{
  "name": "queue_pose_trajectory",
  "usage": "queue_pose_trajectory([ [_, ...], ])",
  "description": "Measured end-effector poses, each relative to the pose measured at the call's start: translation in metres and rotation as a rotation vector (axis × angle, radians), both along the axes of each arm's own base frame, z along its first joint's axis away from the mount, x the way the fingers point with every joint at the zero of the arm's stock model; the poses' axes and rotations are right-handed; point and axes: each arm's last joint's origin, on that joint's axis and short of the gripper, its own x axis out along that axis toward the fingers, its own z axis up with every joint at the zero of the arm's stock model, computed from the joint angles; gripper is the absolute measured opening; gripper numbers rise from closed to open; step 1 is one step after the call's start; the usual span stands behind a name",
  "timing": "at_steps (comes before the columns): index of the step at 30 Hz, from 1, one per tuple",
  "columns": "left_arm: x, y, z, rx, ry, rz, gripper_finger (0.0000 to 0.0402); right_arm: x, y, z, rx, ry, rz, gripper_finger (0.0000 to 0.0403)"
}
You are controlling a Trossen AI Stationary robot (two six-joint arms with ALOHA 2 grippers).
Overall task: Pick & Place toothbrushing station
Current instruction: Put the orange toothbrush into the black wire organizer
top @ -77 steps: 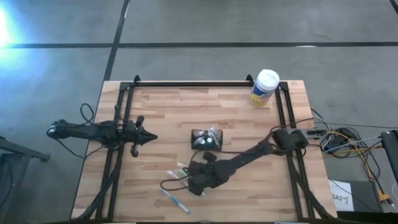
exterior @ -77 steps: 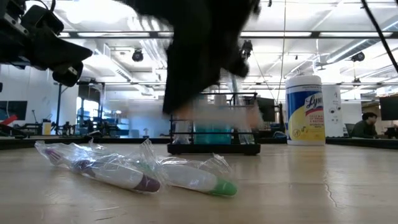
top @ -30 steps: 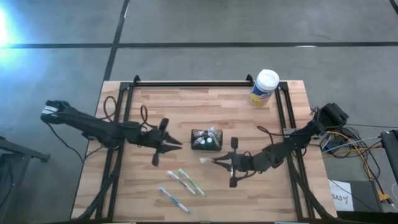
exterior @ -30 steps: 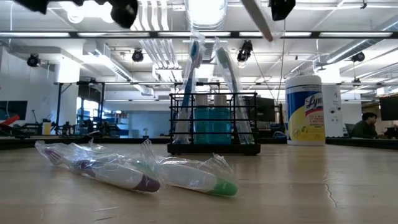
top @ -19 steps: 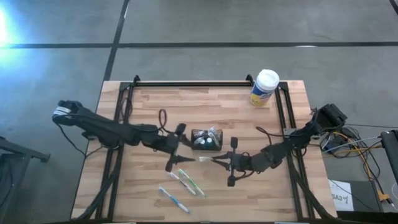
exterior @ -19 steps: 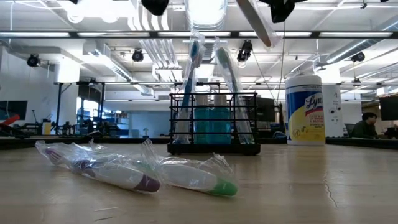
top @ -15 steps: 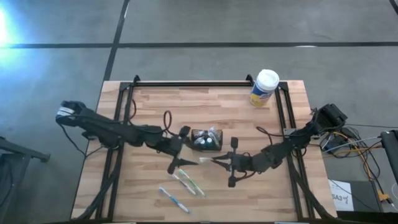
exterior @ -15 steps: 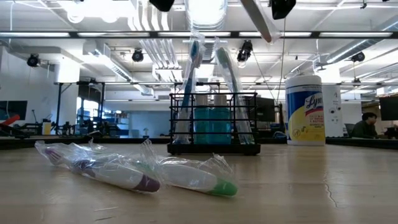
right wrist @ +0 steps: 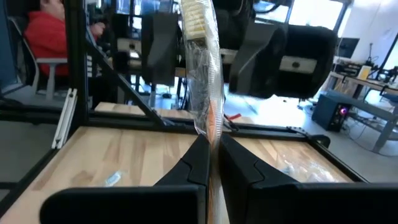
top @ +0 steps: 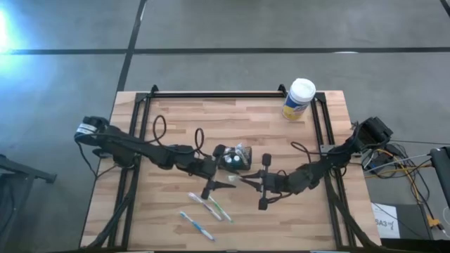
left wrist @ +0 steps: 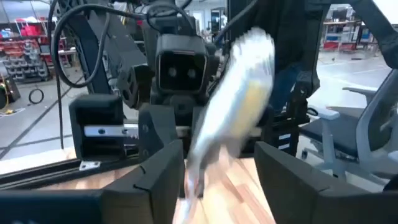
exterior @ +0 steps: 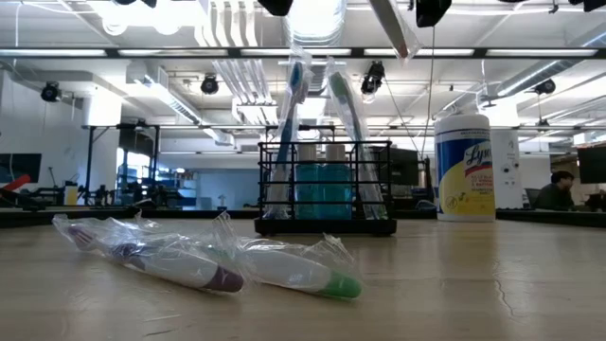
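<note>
The toothbrushing station (top: pixel 233 157), a small black wire holder with upright toothbrushes and blue cups, stands on its base at the table's middle; it also shows in the low view (exterior: pixel 327 189). My right gripper (top: pixel 247 180) is shut on a plastic-wrapped toothbrush (right wrist: pixel 202 68) just near of the station. My left gripper (top: pixel 226 181) is open, and its fingers (left wrist: pixel 163 168) stand on either side of that toothbrush's free end (left wrist: pixel 231 106); I see no touch. My right gripper pinches the wrapped toothbrush near its handle end (right wrist: pixel 212 134) between its two fingers. The fingers come level from the table's right and lie across the brush. The brush is lifted clear of the table, and its bristle end (right wrist: pixel 194 18) points up.
Wrapped toothbrushes (top: pixel 212 206) (top: pixel 197 225) lie on the table near the front, also in the low view (exterior: pixel 199 267). A yellow canister with a white cap (top: pixel 299 98) stands at the far right. A person sits beyond the table (right wrist: pixel 53 37).
My left gripper has reached toward the table's right and near edge, from left of the station to the free end of the toothbrush that my right gripper holds. My right gripper has risen and turned.
</note>
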Motion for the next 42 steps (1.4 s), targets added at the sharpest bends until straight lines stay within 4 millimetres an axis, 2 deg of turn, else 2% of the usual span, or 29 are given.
queue_pose_trajectory([
  [10,0.007,0.000,-0.001,-0.020,-0.079,0.033,0.0091,-0.005,-0.004,-0.003,0.009,-0.049,-0.002,0.0013],
  [16,0.009,0.000,0.000,0.026,-0.093,0.061,0.0019,-0.004,-0.003,-0.002,0.009,-0.050,0.000,0.0013],
  [24,0.009,0.000,0.000,0.039,-0.089,0.076,0.0016,-0.004,-0.004,-0.005,-0.009,-0.022,-0.002,0.0024],
  [34,0.007,0.000,0.004,0.064,-0.109,0.082,0.0016,-0.008,-0.002,-0.006,-0.018,0.000,-0.066,0.0152],
  [38,0.006,0.002,0.004,0.092,-0.092,0.141,0.0016,-0.020,0.002,-0.001,-0.052,-0.004,-0.171,0.0182],
  [42,0.005,0.004,0.002,0.102,-0.051,0.192,0.0016,-0.044,0.010,0.004,-0.120,0.015,-0.305,0.0188],
])
